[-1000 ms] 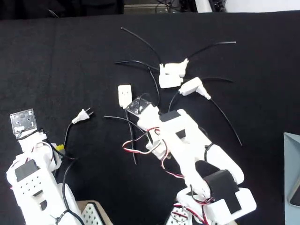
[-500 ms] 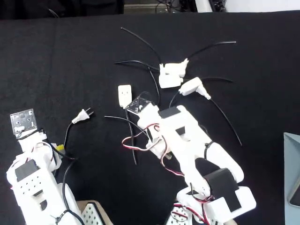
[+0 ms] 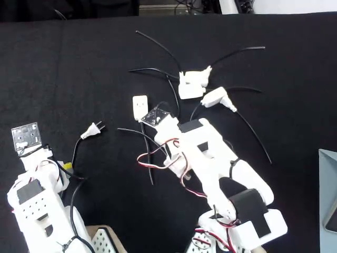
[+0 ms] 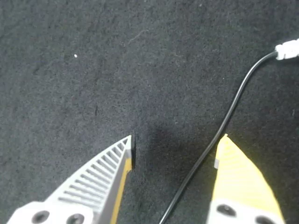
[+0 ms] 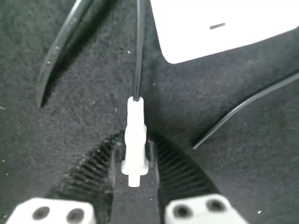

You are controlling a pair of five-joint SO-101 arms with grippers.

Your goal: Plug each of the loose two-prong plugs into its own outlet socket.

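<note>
Plug [image 5: 135, 119] clamped in right claw [image 5: 135, 144] near outlet [image 5: 247, 18]; its prongs, hidden, must face and square with the slot [image 5: 217, 26] before any push. Left claw [image 4: 177, 137] hangs open over a cord [image 4: 233, 107].

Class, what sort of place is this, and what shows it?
Likely a robotics lab bench: a left arm and right arm on a black cloth, with a loose plug and a socket laid out.

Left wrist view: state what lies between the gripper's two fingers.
In the left wrist view, a black cable crosses the gap of the left gripper, close to its yellow finger, on black cloth; it ends at a white plug.
</note>
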